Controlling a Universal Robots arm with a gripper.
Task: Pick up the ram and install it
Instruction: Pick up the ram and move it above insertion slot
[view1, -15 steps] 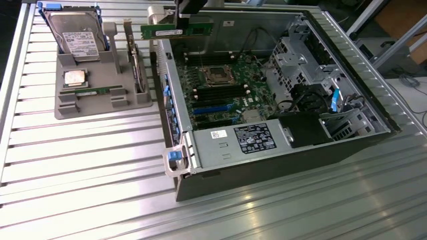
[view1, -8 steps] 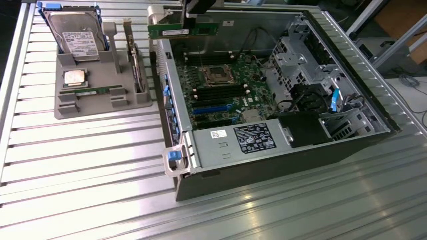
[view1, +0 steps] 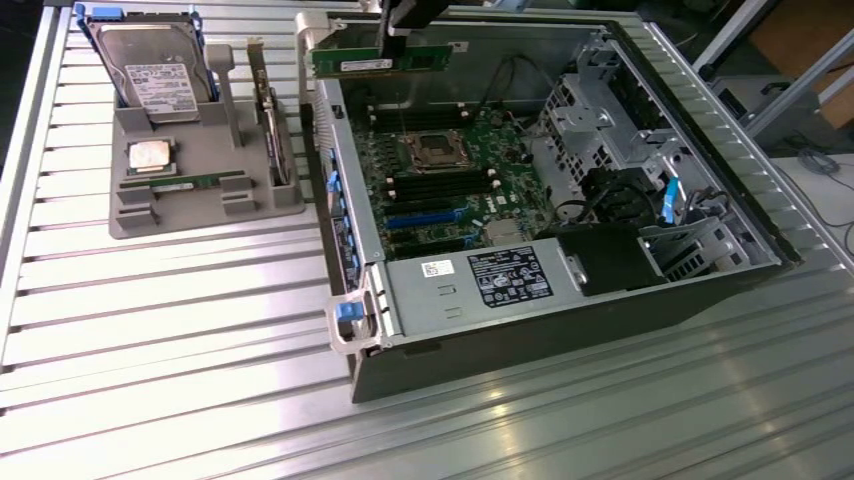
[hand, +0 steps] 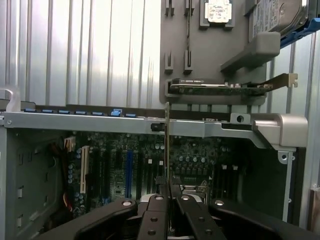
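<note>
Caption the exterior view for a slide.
Gripper holds the ram above the open computer case, grey parts tray alongside.

An open computer case (view1: 561, 345) lies on the ribbed metal worktop (view1: 160, 340), its green motherboard (view1: 441, 190) exposed beside a grey power supply (view1: 467, 285). Just beside it at the exterior view's left, a grey holder (view1: 134, 215) carries an upright hard drive (view1: 154, 60), a square processor chip (view1: 150, 155) and an expansion card (view1: 274, 130) on edge.
</note>
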